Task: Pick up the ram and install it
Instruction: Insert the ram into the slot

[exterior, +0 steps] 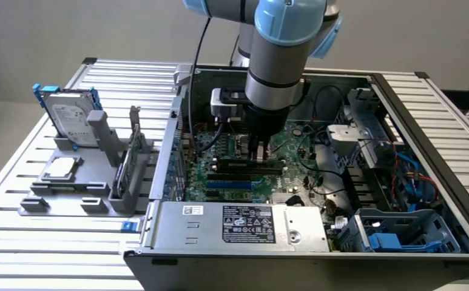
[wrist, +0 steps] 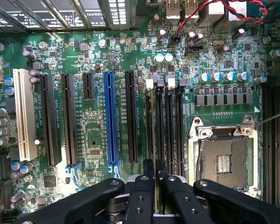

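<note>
- Black fingers (wrist: 149, 186) of the hand (wrist: 155, 175) sit nearest the wrist camera, drawn close together on the thin edge of the ram (wrist: 155, 168), which stands between them just over the motherboard (wrist: 98, 140).
- Ram position: directly above the group of black memory slots (wrist: 163, 126), in line with them; whether it touches a slot cannot be told.
- Beside the memory slots on one side lies the open CPU socket (wrist: 222, 158); on the other side stand the black expansion slots, the blue slot (wrist: 110, 121) and the white slot (wrist: 22, 114), all apart from the fingers.
- In the exterior view the arm (exterior: 279, 54) reaches straight down into the open computer case (exterior: 428, 139), the hand (exterior: 260, 154) low over the board's middle.
- Case walls ring the board; a grey power-supply box (exterior: 242, 224) closes the near edge, and drive cages with cables (exterior: 396, 157) crowd the exterior view's right.
- Outside the case, toward the exterior view's left, a grey holder (exterior: 96, 176) on the slatted tabletop (exterior: 23, 242) carries a hard drive (exterior: 71, 118) upright.
</note>
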Motion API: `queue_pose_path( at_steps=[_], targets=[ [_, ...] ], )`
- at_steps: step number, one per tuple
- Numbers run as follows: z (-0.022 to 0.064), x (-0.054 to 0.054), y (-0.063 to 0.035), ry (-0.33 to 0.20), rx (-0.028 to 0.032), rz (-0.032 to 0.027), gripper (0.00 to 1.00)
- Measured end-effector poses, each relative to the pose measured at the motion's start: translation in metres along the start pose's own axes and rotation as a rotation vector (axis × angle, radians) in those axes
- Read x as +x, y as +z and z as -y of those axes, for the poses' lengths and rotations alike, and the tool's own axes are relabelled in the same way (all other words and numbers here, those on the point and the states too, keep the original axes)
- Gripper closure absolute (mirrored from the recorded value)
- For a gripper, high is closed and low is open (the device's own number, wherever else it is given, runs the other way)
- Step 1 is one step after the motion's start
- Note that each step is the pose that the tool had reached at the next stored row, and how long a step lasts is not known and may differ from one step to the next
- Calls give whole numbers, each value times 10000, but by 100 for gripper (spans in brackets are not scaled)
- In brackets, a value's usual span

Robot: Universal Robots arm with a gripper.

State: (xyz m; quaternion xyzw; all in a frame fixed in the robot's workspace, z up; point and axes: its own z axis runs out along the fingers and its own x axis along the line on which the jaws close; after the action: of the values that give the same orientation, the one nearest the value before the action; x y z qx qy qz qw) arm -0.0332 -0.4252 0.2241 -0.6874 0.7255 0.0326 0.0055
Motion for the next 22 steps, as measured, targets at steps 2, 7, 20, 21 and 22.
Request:
queue_pose_path(
  at_steps=[2, 7, 20, 21, 22],
  targets=[
    [0, -1, 1, 0, 1, 2, 86],
    [-9, -1, 1, 1, 0, 1, 86],
    [-4, -1, 8, 1, 7, 0, 86],
    [-4, -1, 10, 1, 7, 1, 86],
    [-4, 0, 11, 0, 8, 1, 86]
  ],
)
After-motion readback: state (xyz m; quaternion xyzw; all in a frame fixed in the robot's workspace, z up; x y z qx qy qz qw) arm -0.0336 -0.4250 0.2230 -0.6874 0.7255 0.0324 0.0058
